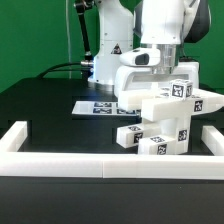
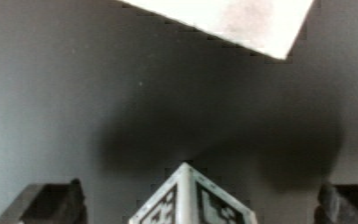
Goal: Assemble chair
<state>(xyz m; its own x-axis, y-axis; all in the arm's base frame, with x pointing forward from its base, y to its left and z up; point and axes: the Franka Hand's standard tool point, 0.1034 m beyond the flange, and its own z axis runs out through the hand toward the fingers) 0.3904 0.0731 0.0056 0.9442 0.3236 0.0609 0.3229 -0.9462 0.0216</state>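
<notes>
The chair (image 1: 165,122) stands at the exterior view's right as a stack of white blocky parts with black-and-white tags. Its top piece (image 1: 180,93) juts toward the exterior view's right. My gripper (image 1: 166,76) hangs low behind the chair. In the wrist view the gripper (image 2: 201,206) is open. Its dark fingers (image 2: 51,203) stand wide apart at either side. The pointed edge of a white tagged part (image 2: 195,198) rises between them. It touches neither finger.
The marker board (image 1: 100,106) lies flat on the black table behind the chair. A low white border rail (image 1: 90,165) runs along the table's front and up both sides. A white corner (image 2: 238,20) of something shows far off in the wrist view.
</notes>
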